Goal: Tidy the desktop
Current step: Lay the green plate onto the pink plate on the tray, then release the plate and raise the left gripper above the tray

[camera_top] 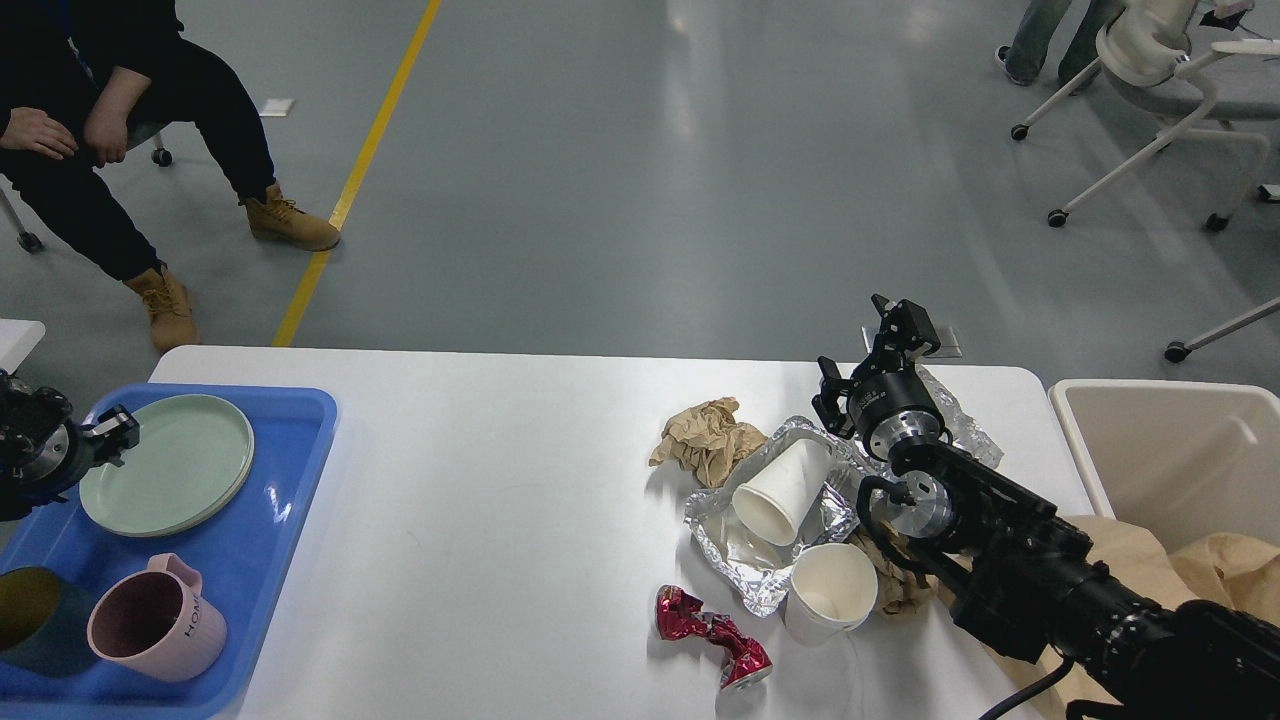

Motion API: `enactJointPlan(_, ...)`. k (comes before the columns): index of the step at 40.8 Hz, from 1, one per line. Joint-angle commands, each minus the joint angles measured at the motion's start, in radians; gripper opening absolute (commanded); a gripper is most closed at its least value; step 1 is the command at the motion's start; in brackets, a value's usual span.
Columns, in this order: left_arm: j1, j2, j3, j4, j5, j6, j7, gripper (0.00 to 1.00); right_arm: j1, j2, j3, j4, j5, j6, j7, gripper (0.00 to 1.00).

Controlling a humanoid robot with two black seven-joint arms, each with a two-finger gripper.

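The white desktop [480, 500] fills the lower view. On its right part lie crumpled brown paper [705, 440], a foil tray [765, 585] with a white paper cup [780, 490] on its side in it, an upright paper cup [833, 590] and a crushed red can [710, 635]. My right gripper [862, 345] is open and empty, above the far edge of the foil tray. A loose piece of foil [960, 420] lies just behind it. My left gripper [115, 430] is at the left edge, over the rim of a green plate [170, 465]; its fingers cannot be told apart.
A blue tray [290, 450] at the left holds the plate, a pink mug [160, 620] and a dark cup [35, 615]. A beige bin [1170, 450] with brown paper [1220, 570] stands off the right edge. A seated person [110, 120] is behind at the left.
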Motion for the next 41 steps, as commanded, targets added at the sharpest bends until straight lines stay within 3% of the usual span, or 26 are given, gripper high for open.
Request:
enactJointPlan(1, 0.007, 0.0, -0.046, 0.0, -0.003, 0.062, -0.001, 0.92, 0.0, 0.0, 0.0, 0.0, 0.0, -0.001, 0.0, 1.0)
enactJointPlan(13, 0.016, 0.004, -0.173, 0.0, -0.014, 0.085, -0.006, 0.96, 0.0, 0.0, 0.0, 0.0, 0.0, 0.0, 0.0, 1.0)
enactJointPlan(15, 0.017, 0.001, -0.251, 0.0, -0.017, 0.087, -0.018, 0.96, 0.0, 0.0, 0.0, 0.0, 0.0, 0.0, 0.0, 1.0)
enactJointPlan(22, 0.074, 0.001, -0.824, 0.0, -0.023, 0.087, -0.133, 0.96, 0.0, 0.0, 0.0, 0.0, 0.0, 0.0, 0.0, 1.0)
enactJointPlan(24, 0.094, 0.001, -0.915, 0.0, -0.015, 0.088, -0.138, 0.96, 0.0, 0.0, 0.0, 0.0, 0.0, -0.001, 0.0, 1.0)
enactJointPlan(41, 0.089, -0.022, -1.311, 0.0, -0.031, 0.098, -0.141, 0.96, 0.0, 0.0, 0.0, 0.0, 0.0, 0.0, 0.0, 1.0)
